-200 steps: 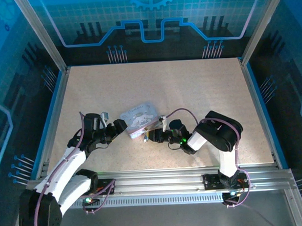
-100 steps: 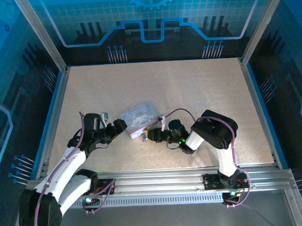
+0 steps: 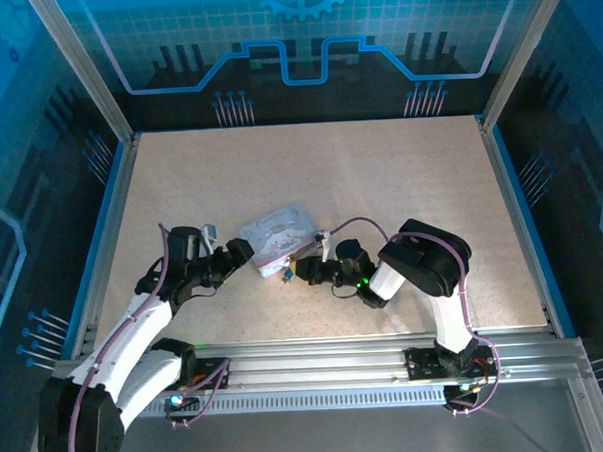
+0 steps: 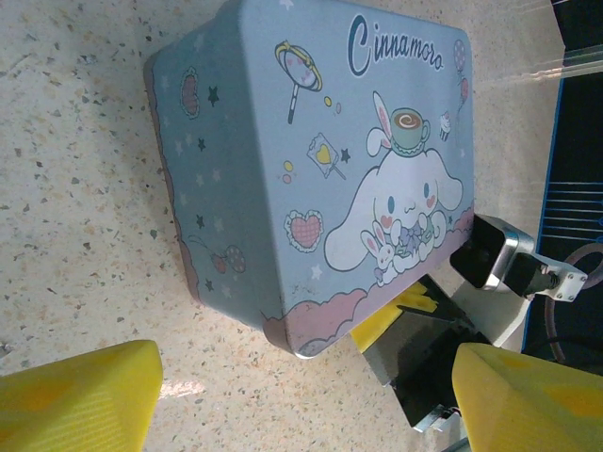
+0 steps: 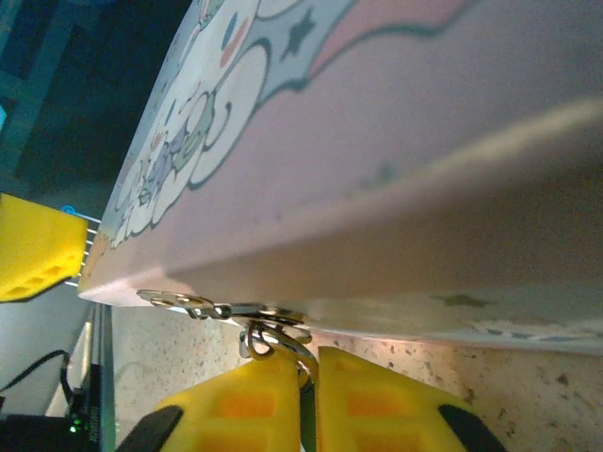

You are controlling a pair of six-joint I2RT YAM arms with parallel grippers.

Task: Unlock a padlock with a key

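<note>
Nearest the rail, both arms reached forward from their bases over the speckled desk (image 3: 379, 173) and met at a pale blue cartoon tin (image 4: 283, 151) lying flat near the desk's middle.

The right claw (image 5: 309, 377) lay low on the desk against the tin's near right edge. It was clenched, its yellow pads (image 5: 236, 405) pressed together. A small wire ring (image 5: 273, 337) was nipped at their tips. From the ring a flat silvery link (image 5: 179, 301) ran leftward under the tin's bottom edge. Whether the key itself sat between the pads could not be told, as it was too small and was hidden by them.

From above, a tiny dark speck with a bluish glint, taken for the padlock (image 3: 284, 274), lay on the desk just beside the tin's near edge, right at the tip of the right claw.

The left claw (image 3: 243, 254) hung at the tin's left end, released. Its yellow fingers (image 4: 75, 395) were spread wide with nothing between them, and the tin lay just ahead of them.

Beyond the tin the desk ran on to the blue back wall.
</note>
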